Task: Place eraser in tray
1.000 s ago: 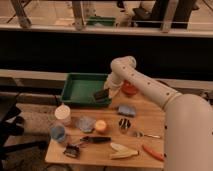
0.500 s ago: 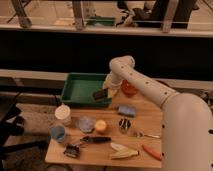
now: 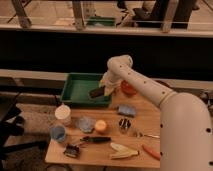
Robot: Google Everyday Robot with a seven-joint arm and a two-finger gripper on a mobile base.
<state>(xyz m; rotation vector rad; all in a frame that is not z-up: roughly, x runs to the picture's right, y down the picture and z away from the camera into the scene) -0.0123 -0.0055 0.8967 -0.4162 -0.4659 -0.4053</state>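
The green tray (image 3: pixel 76 89) sits at the back left of the wooden table. My gripper (image 3: pixel 103 90) hangs at the end of the white arm over the tray's right side. It is shut on the eraser (image 3: pixel 96 92), a small flat black block held well above the tray floor near the right wall.
A light-blue block (image 3: pixel 126 110) lies right of the tray. A red bowl (image 3: pixel 128 88) is behind the arm. A white cup (image 3: pixel 63 113), blue cup (image 3: pixel 58 133), orange ball (image 3: pixel 101 125), metal cup (image 3: pixel 124 124), black-handled tool (image 3: pixel 95 139), banana (image 3: pixel 123 150) and red-handled tool (image 3: pixel 151 151) fill the front.
The gripper with the eraser has shifted slightly left, further over the tray's interior.
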